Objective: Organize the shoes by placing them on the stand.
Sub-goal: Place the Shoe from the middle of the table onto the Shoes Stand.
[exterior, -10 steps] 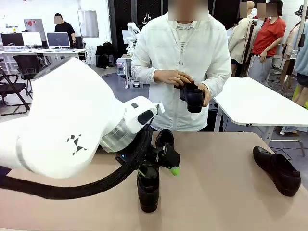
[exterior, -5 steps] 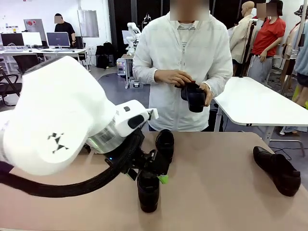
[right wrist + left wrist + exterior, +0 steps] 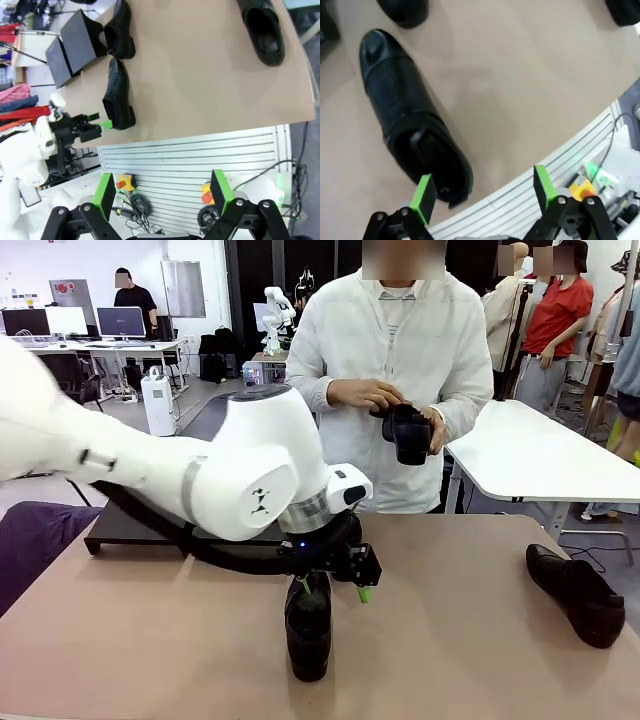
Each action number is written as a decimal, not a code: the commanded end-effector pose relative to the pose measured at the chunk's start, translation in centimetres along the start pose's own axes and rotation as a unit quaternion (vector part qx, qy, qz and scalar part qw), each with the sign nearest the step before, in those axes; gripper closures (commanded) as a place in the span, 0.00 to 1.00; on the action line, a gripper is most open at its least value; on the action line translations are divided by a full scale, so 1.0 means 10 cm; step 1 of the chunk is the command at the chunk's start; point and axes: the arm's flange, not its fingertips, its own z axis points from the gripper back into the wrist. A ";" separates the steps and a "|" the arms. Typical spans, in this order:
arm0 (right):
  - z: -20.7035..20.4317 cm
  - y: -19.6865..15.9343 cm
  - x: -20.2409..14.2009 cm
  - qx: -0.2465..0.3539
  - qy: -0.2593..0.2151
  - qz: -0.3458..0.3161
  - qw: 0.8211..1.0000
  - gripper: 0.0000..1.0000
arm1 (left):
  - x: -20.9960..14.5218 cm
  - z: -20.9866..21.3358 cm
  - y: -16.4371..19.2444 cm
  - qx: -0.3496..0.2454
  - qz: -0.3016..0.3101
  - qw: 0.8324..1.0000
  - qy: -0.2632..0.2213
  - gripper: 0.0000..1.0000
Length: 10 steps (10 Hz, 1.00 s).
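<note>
— Stand placement is asked for first.
— The stand is seen at the left of the table, on the far side, partly hidden behind the left arm. In the right wrist view, a second shoe is seen lying just beside it on the table.

— And the left tool?
— The left tool is held near the table's middle, pointed down over the heel end of the near shoe. Its green pads are spread wide, and nothing is pinched between them. The shoe's heel is seen just beside one pad in the left wrist view. Whether they touch cannot be told.

— What is found farther right?
— A third shoe is held by the person at the far side, above the table. A fourth shoe is laid on the table near its right edge, well apart from the others.

— And the right tool?
— The right tool is kept high beyond the table's near edge. Its fingers are spread and nothing is gripped.
</note>
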 end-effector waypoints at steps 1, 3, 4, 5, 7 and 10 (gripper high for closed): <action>0.03 -0.01 0.00 -0.003 0.002 0.007 1.000 0.00 | 0.11 -0.13 -0.19 0.029 0.018 0.999 0.010 0.00; 0.03 -0.01 0.00 -0.003 0.002 0.007 1.000 0.00 | 0.18 -0.36 -0.10 0.048 0.048 0.997 0.027 0.00; 0.03 -0.01 0.00 -0.003 0.002 0.007 1.000 0.00 | 0.22 -0.44 -0.05 0.071 0.073 0.995 0.021 0.00; 0.03 -0.01 0.00 -0.003 0.002 0.007 1.000 0.00 | 0.23 -0.51 0.00 0.088 0.093 0.991 0.033 0.00; 0.03 -0.01 0.00 -0.003 0.002 0.007 1.000 0.00 | 0.28 -0.67 0.06 0.087 0.109 0.989 0.045 0.00; 0.03 -0.01 0.00 -0.003 0.002 0.007 1.000 0.00 | 0.33 -0.80 0.08 0.089 0.129 0.987 0.023 0.00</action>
